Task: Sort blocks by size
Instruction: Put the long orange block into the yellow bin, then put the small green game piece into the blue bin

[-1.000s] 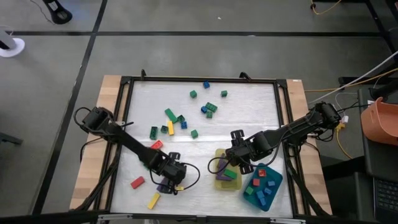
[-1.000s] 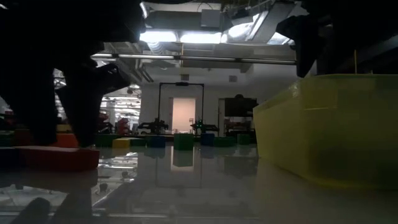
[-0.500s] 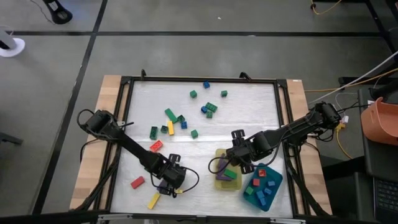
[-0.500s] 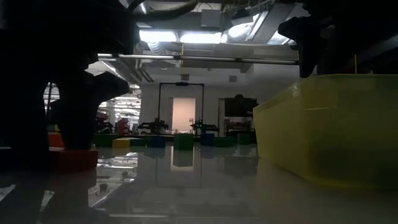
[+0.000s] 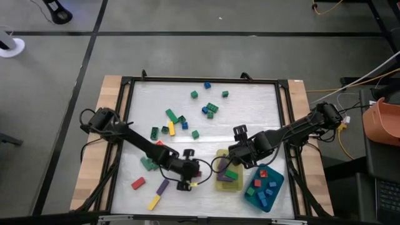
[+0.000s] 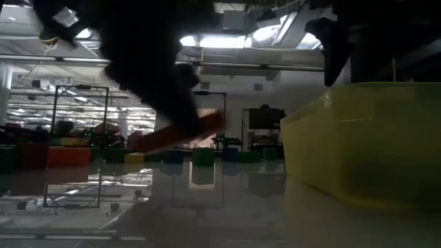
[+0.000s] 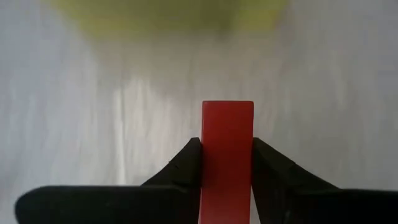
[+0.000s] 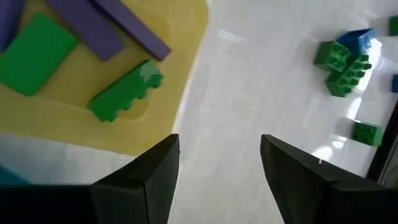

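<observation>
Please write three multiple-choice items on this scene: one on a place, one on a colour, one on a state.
1. Where is the left gripper?
A. over the far blocks
B. just left of the yellow tray
C. above the teal tray

2. What colour is the block between the left fingers?
A. red
B. blue
C. yellow

3. How does the right gripper stand?
A. shut on a green block
B. shut on nothing
C. open, holding nothing

Answers: 1 B, as the high view places it beside that tray's left wall; 2 A, as the left wrist view shows a red block clamped; 3 C, as the right wrist view shows bare table between its spread fingers.
</observation>
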